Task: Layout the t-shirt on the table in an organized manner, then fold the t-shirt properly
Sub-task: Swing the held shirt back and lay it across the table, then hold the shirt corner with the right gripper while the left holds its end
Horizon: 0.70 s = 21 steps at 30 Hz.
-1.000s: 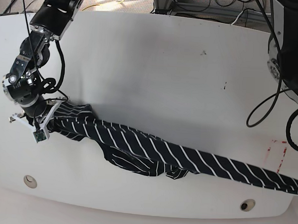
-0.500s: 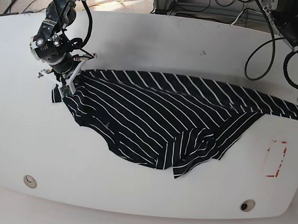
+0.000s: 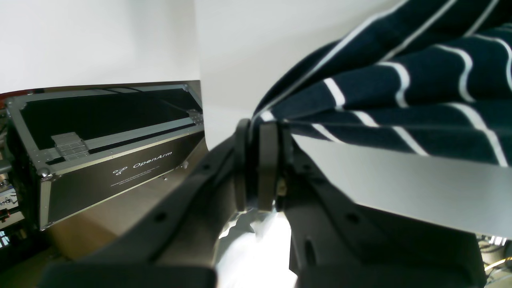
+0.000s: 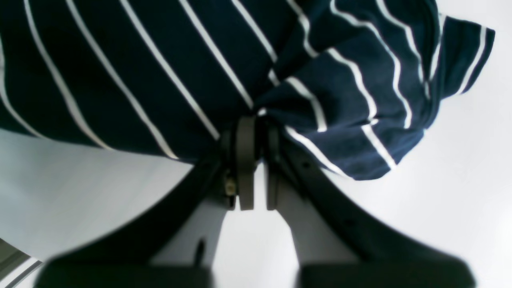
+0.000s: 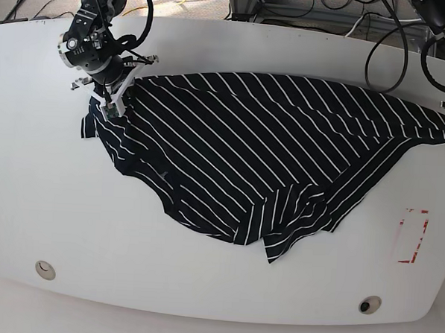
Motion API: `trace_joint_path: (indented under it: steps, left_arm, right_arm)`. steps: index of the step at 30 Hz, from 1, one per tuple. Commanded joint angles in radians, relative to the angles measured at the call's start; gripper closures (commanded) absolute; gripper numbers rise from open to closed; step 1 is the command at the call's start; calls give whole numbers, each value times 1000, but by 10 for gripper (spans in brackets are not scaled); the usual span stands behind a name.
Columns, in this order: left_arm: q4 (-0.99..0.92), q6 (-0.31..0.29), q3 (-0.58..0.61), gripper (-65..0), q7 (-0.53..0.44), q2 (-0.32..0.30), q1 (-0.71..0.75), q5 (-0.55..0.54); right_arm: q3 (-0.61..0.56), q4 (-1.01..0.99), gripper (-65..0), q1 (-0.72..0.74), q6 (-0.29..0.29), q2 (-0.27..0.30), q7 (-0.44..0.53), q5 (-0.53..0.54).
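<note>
Here, view by view:

Left wrist view: the left gripper [image 3: 256, 160] has its fingers pressed together on a bunched edge of the t-shirt [image 3: 400, 96], the cloth fanning away from the pinch over the white table [image 3: 256, 48]; a black equipment case [image 3: 108, 156] stands on the floor beyond the table's edge.

Right wrist view: the right gripper [image 4: 254, 160] pinches a gathered fold of the t-shirt [image 4: 160, 72]; a narrow gap shows lower between the fingers [image 4: 245, 160], yet cloth sits caught at their tips, and a loose flap, seemingly a sleeve, hangs to one side.

Base view: the t-shirt [image 5: 260, 153] lies spread across the far half of the table [image 5: 201, 285], stretched between the right gripper [image 5: 106, 101] at the picture's left and the far right edge, where the left gripper is out of frame. Its near hem is crumpled and turned over. A red-outlined mark [image 5: 413, 236] lies bare near the right edge.

Handling: light, limp cloth, judging by the folds; it should drape and slide easily on the smooth top and hold no shape alone.

Where to grip: probably at corners, shoulders or hem, pulled taut between both grippers to flatten the rumpled near edge.
</note>
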Motion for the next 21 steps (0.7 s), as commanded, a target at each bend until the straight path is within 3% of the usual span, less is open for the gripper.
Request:
trace_joint_path:
  steps: [1, 8, 15, 21]
  left_arm:
    - [16, -1, -6, 0, -13, -24, 0, 10]
    - [16, -1, -6, 0, -15, -24, 0, 16]
    - [16, -1, -6, 0, -15, -39, 6, 16]
    - [16, -1, -6, 0, -15, -51, 14, 16]
  right_arm:
    - [8, 18, -160, -10, -5, -10, 11, -1]
    - [9, 19, -312, -47, -5, -24, 11, -2]
    - [12, 79, -333, -91, -5, -21, 11, -1]
    - [123, 88, -333, -79, 6, -19, 11, 4]
